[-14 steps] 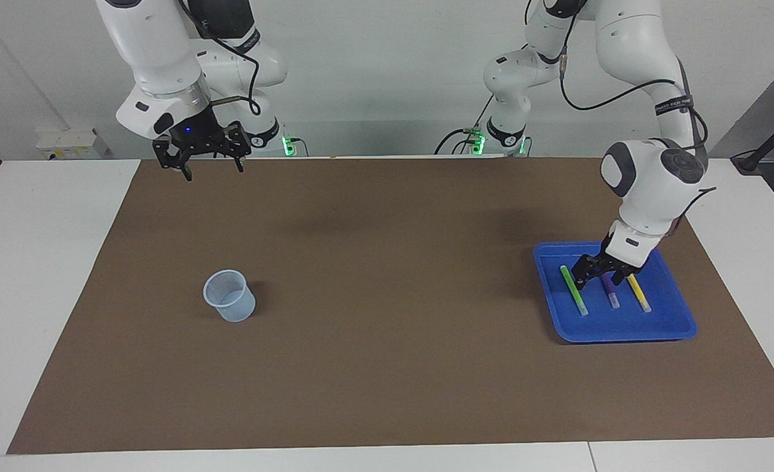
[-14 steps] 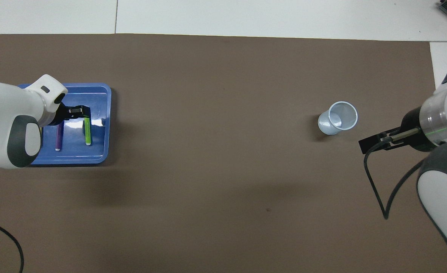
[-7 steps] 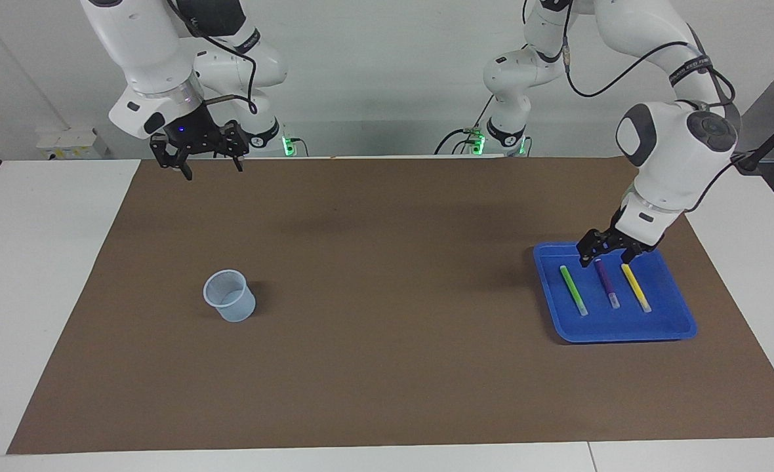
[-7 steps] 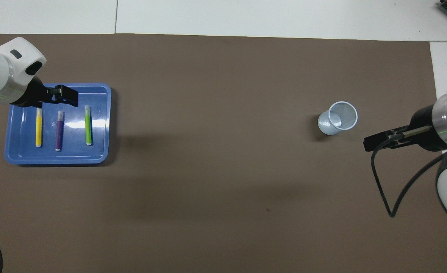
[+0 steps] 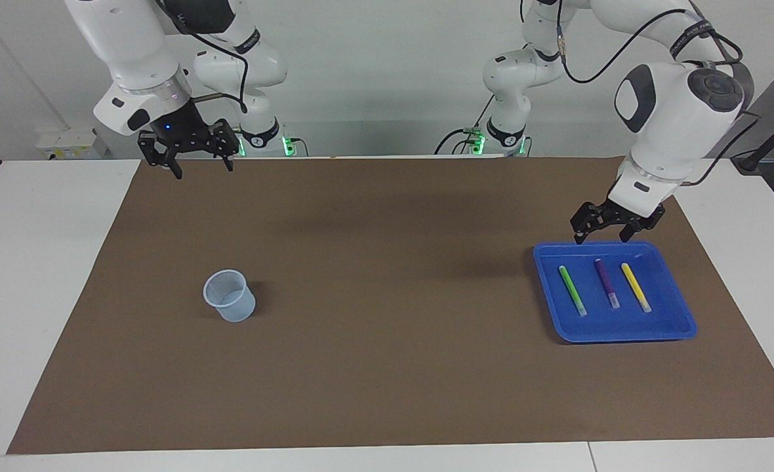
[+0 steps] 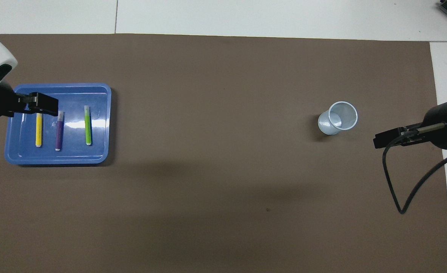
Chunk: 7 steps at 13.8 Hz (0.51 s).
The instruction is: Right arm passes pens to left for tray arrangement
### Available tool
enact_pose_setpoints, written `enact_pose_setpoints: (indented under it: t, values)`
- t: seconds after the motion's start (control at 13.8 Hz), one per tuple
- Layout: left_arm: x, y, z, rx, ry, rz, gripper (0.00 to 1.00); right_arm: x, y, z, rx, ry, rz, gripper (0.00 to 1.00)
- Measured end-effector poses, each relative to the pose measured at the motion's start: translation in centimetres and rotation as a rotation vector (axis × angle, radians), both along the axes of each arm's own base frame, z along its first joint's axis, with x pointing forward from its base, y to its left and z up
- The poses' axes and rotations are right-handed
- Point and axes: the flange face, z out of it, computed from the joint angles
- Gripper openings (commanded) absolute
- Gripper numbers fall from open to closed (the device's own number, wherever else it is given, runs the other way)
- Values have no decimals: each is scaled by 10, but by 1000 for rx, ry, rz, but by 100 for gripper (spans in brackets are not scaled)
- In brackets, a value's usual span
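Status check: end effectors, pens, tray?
Both end effectors open, empty: left above tray edge, right raised. Three pens in tray. Cup standing clear.

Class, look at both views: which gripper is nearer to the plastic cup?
Right. The right gripper hangs over the mat's edge at the cup's end; the left gripper is above the blue tray's rim.

one camera sits high across the table, facing the robots; the other looks steeply down from above their end; both share the brown mat (image 5: 387,295), half a turn apart
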Motion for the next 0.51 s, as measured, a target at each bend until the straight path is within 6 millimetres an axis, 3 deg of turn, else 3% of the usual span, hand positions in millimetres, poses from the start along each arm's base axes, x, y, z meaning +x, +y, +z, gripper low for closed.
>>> enact_pose_setpoints:
  t: [0.15, 0.51]
  values:
    - [-14, 6, 15, 13, 12, 15, 100, 0, 0, 0, 0, 0, 0, 100]
    - [-20, 13, 35, 9, 24, 18, 100, 0, 0, 0, 0, 0, 0, 100]
